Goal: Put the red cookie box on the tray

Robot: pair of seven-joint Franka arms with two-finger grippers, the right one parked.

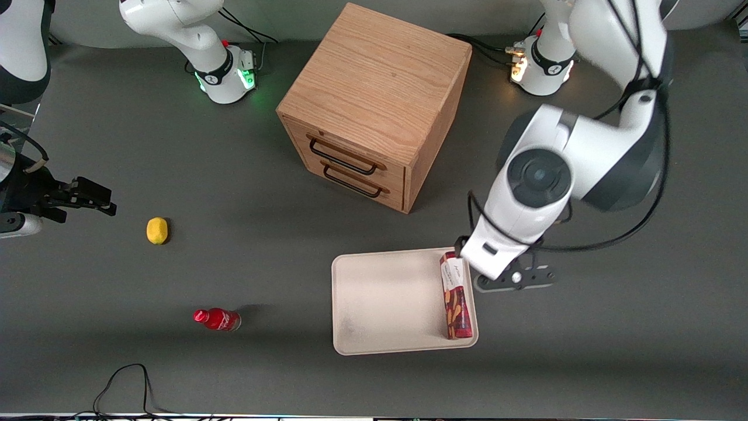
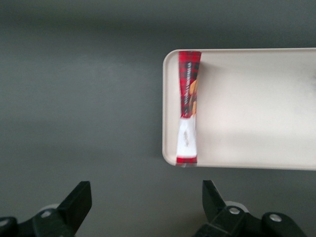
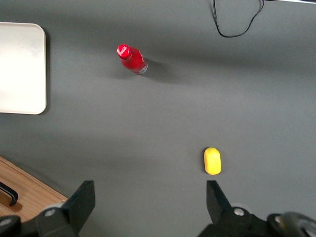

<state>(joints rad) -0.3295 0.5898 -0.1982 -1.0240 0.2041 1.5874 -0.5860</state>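
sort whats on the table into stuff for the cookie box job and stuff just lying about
For the job: red cookie box, lying in the tray along its edge; pincer, open, clear of the box.

Lying about: wooden drawer cabinet, small red bottle, yellow lemon-like object.

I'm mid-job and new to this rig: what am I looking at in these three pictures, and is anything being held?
These are two white robot arms on a dark table. One picture looks down from the front; the other two come from cameras on each arm's wrist, so their own black fingers show at the edge.

The working arm's gripper is open and holds nothing. It hangs above the table just off the tray's edge, near the box's white-label end.

The red cookie box lies flat in the cream tray, along the rim toward the working arm's end, so the placing looks done.

Also on the table: a wooden cabinet with two drawers, farther from the front camera than the tray; a small red bottle and a yellow object toward the parked arm's end.
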